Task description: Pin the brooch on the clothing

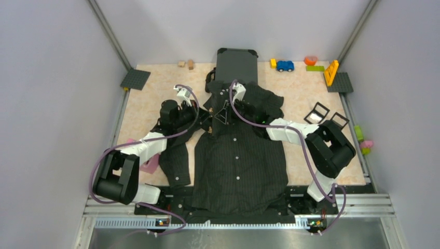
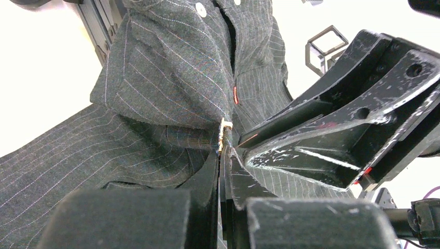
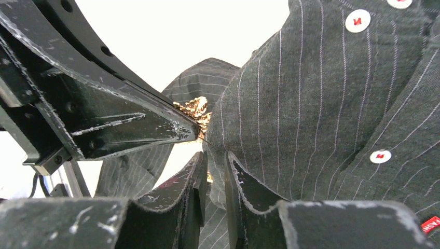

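We see the brooch [image 3: 196, 110], a small gold piece, pinched in the closed left gripper [image 2: 224, 151] and pressed against a fold of the black pinstriped shirt [image 1: 238, 166]. This happens on the near side of the dark suitcase [image 1: 236, 65], close to it. The shirt lies spread on the table [image 1: 155, 98], button side up. Its collar end is just at the suitcase and its hem is well away from it, by the arm bases. A tiny red tag [image 2: 235, 95] shows on the chest, and we see white buttons [image 3: 358, 21] along the front.

The right gripper [image 3: 215, 156] sits tip to tip with the left one at the same fold. Its jaws stand a narrow slit apart with cloth around them, and we cannot tell whether it grips the cloth.

Beside the suitcase, toward the right arm's side, stands a blue toy car [image 1: 285, 66]. On the other side lie two small wooden blocks [image 1: 186, 64].
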